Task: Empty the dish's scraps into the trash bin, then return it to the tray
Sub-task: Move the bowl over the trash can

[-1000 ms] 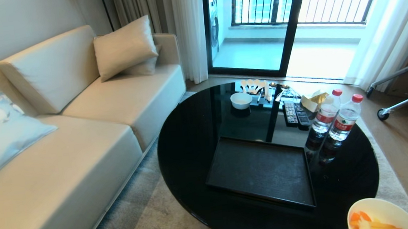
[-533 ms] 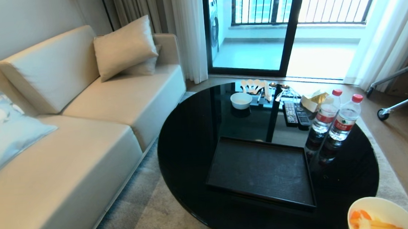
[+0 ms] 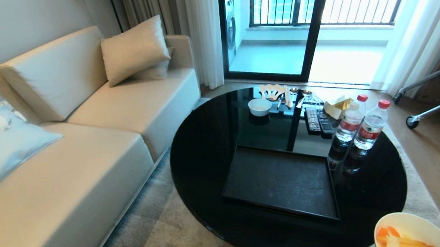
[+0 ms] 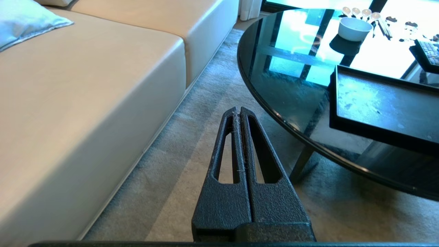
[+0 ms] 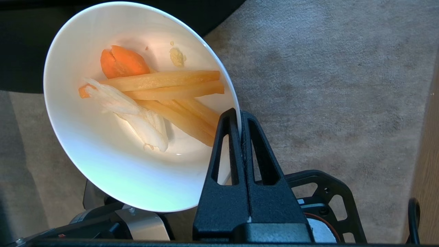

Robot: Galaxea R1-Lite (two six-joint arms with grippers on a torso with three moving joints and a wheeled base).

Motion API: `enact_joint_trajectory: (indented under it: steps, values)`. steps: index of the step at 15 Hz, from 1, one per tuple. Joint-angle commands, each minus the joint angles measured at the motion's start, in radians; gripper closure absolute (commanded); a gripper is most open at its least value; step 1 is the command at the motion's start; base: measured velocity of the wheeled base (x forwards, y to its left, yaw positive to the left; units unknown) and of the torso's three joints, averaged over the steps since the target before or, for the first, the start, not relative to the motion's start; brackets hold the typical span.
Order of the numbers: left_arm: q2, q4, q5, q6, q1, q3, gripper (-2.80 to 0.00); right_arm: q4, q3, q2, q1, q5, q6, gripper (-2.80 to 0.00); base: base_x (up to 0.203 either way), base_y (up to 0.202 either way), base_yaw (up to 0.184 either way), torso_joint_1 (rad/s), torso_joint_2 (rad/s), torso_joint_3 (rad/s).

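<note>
The cream-white dish [image 5: 113, 164] hangs above the carpet off the table's near right edge, and my right gripper [image 5: 239, 118] is shut on its rim. Inside lie the scraps [image 5: 164, 92]: an orange chunk, pale yellow strips and a white piece. In the head view the dish [image 3: 409, 228] shows at the bottom right corner. The black tray [image 3: 282, 183] sits bare on the round black glass table [image 3: 206, 147]. My left gripper [image 4: 237, 111] is shut on nothing, parked low over the carpet between sofa and table. The trash bin is out of view.
At the table's far side are a smaller white bowl [image 3: 260, 106], spoons and chopsticks [image 3: 280, 93], two remotes [image 3: 318, 121], a tissue pack [image 3: 337, 107] and two water bottles [image 3: 360, 131]. A cream sofa [image 3: 70, 149] runs along the left. A wheeled stand [image 3: 431, 97] is at the right.
The whole head view has shifted slightly, so the camera moved a little. The dish stays in my right gripper in the same corner.
</note>
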Motion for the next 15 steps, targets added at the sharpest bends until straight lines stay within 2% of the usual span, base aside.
enact_joint_trajectory:
  steps: [1,11,15]
  values:
    - [0.0,-0.001,0.001,-0.001,0.0,0.0,0.0,0.003,0.0,0.002,0.0,-0.001,0.003,0.0,-0.164,0.0,-0.001,0.006,0.01,0.006]
    - [0.0,-0.001,0.001,-0.001,0.0,0.0,0.0,0.003,0.0,-0.001,0.0,-0.002,0.002,0.0,-0.181,0.0,-0.003,0.001,0.0,0.003]
    - [0.0,-0.001,0.001,-0.001,0.0,0.0,0.0,0.001,0.0,-0.001,0.0,-0.004,0.002,0.0,-0.019,0.0,-0.002,-0.001,0.0,0.001]
